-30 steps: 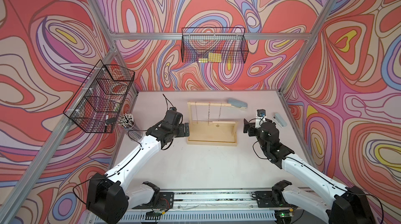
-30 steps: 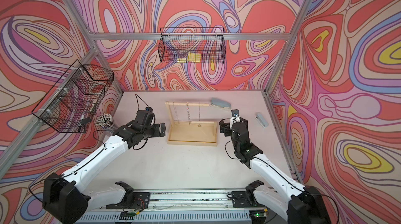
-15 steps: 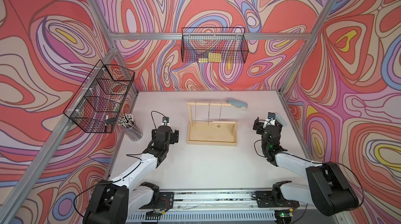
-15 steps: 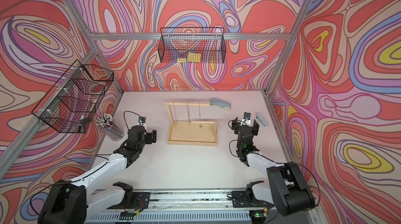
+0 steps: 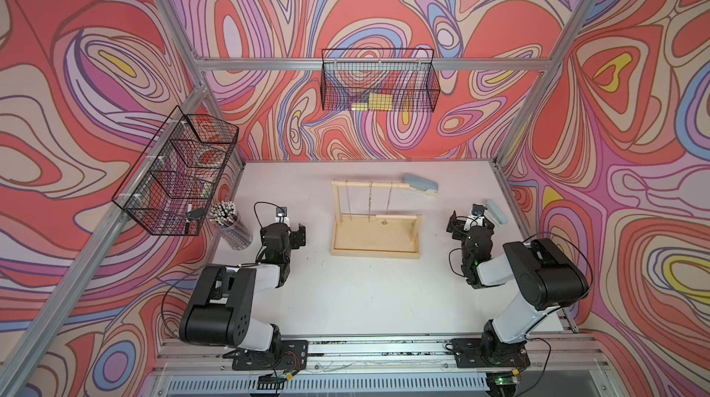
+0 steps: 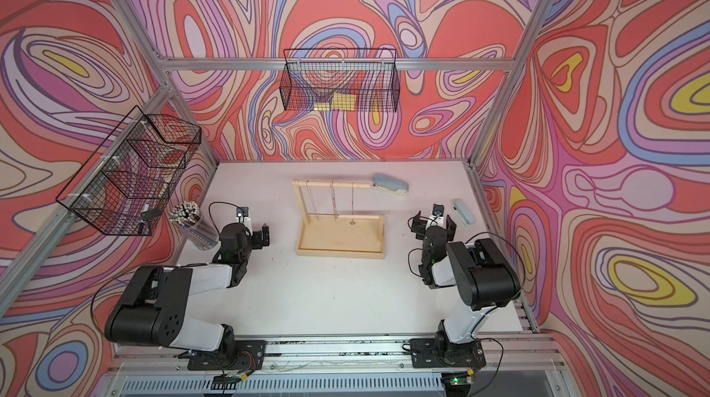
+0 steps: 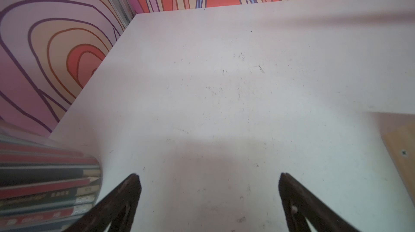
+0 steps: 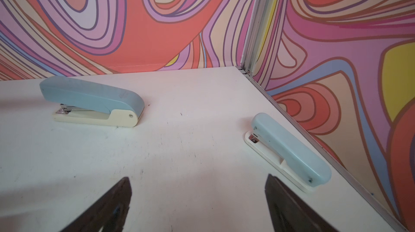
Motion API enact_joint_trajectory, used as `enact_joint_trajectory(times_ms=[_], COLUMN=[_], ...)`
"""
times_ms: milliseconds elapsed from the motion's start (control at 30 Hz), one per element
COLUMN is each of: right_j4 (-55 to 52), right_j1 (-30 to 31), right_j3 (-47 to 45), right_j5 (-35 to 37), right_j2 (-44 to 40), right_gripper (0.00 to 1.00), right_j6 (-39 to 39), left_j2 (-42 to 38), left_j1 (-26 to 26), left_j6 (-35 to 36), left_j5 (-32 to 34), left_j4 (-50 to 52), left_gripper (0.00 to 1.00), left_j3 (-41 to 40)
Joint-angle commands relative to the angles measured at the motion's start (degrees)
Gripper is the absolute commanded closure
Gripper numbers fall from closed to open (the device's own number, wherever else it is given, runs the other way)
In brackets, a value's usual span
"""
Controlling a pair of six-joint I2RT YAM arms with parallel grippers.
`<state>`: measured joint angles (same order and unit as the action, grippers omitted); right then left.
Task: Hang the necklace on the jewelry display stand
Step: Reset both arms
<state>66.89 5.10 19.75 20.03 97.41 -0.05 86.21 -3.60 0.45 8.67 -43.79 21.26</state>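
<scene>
We are noting the left gripper (image 7: 207,179) and right gripper (image 8: 197,181) both hanging with jaws spread wide, gripping nothing, while the jewelry display stand (image 5: 374,253) is sitting between them, three necklace chains (image 5: 370,201) dangling from its crossbar (image 5: 380,184).

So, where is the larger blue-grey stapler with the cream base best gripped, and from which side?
Take the larger blue-grey stapler with the cream base across its middle, from above, closing on the two long sides. It rests upright on its base, long and narrow, so the flat sides probably hold better than the rounded top.
</scene>
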Motion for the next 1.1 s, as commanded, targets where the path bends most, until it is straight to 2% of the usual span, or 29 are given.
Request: enact_joint_trajectory(times_ms=[0, 133, 200, 367, 1067], right_j4=[-7.0, -9.9, -10.1, -9.8, -9.5], right_j1=[-1.1, -2.1, -2.6, -2.6, -2.6], right_j3=[4.8, 6.2, 6.3, 6.1, 6.0], right_j5=[-3.1, -5.0, -8.6, -8.5, -8.7], right_j2=[0.3, 0.4, 0.3, 0.2, 0.2], right_gripper=[0.06, 0.04, 0.02, 0.02, 0.02], right_j6=[1.9, 2.4, 1.4, 1.4, 1.0], left_j2=[1.8, 1.8, 1.7, 1.9, 2.0], left_j1=[0.8, 1.1, 1.1, 1.1, 1.1], left_j6=[1.5, 1.8, 1.8, -0.3, -0.3], left_j5=[-6.2, -8.7, -8.5, -2.9, -2.9], left_j4=[-8.4, -9.3, -8.6, -7.0, -7.2], left_gripper=[0.02, 0.01, 0.01, 0.01, 0.01], left_j3=[-0.4, -1.0, -0.8, 0.3, 0.3])
